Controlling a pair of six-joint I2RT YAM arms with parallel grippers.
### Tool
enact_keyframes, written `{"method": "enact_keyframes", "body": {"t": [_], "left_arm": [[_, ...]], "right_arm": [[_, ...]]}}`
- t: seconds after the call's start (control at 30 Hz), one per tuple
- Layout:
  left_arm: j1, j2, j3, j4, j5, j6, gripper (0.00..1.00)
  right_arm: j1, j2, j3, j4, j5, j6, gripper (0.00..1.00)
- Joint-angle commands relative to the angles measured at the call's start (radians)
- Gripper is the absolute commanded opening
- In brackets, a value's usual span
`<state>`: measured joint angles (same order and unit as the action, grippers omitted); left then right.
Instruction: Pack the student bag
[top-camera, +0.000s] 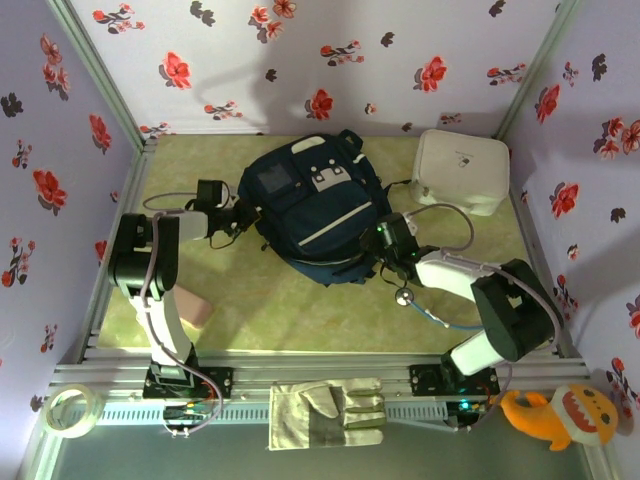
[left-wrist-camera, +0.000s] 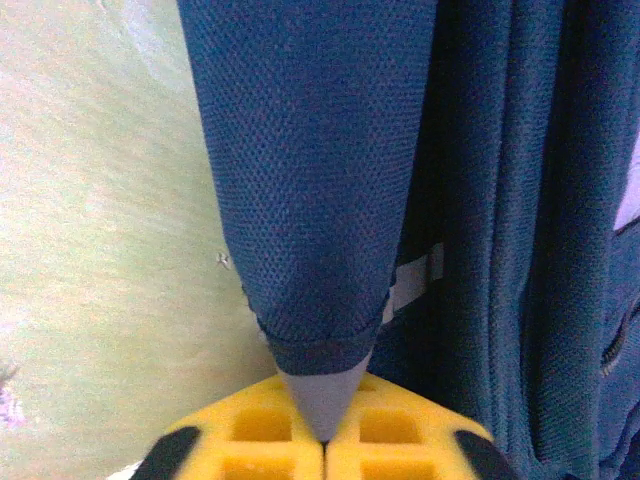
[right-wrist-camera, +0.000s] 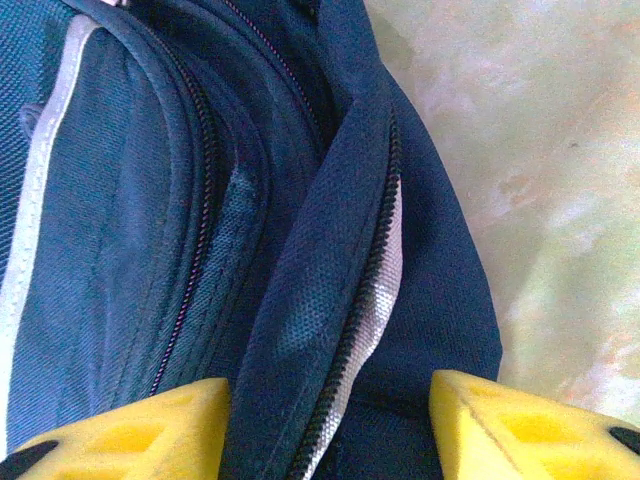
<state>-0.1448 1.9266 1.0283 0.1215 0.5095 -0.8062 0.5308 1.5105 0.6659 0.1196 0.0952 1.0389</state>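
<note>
Centre: bag (top-camera: 310, 210) fills it, reaching near the back wall.
Back right: case (top-camera: 460, 172) blocks the corner, with a narrow gap to the bag.
Front: bare table (top-camera: 290, 310) between the arms, open.
Back left: bare strip beside the bag, open.

The top view is bright and even, with the light coming from above. The arms throw soft grey shadows on the back wall (top-camera: 330, 60). The student bag (top-camera: 310, 210) is so dark there that its folds are hard to read. In the left wrist view the table (left-wrist-camera: 90, 200) looks pale and washed out, and the yellow fingers (left-wrist-camera: 250, 435) at the bottom edge are a little soft. In the right wrist view the weave of the bag is sharp, while the table glares at the upper right.
</note>
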Motion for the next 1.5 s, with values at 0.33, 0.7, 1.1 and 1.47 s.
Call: {"method": "enact_keyframes", "body": {"t": [0.33,0.7,1.1,1.47], "left_arm": [[0.021,-0.288,-0.132,0.024,0.009,-0.036,0.00],[-0.003,-0.419,-0.222,0.004,0.006,-0.109,0.00],[-0.075,-0.451,-0.230,0.000,-0.127,-0.186,0.00],[-0.135,-0.455,-0.163,-0.026,-0.173,-0.192,0.00]], "right_arm": [[-0.025,0.239,0.275,0.075,-0.063,-0.241,0.52],[-0.086,0.549,0.680,0.002,-0.228,-0.375,0.51],[-0.131,0.247,0.617,-0.332,-0.072,-0.486,0.60],[0.148,0.028,0.508,-0.453,-0.010,-0.466,0.55]]}}
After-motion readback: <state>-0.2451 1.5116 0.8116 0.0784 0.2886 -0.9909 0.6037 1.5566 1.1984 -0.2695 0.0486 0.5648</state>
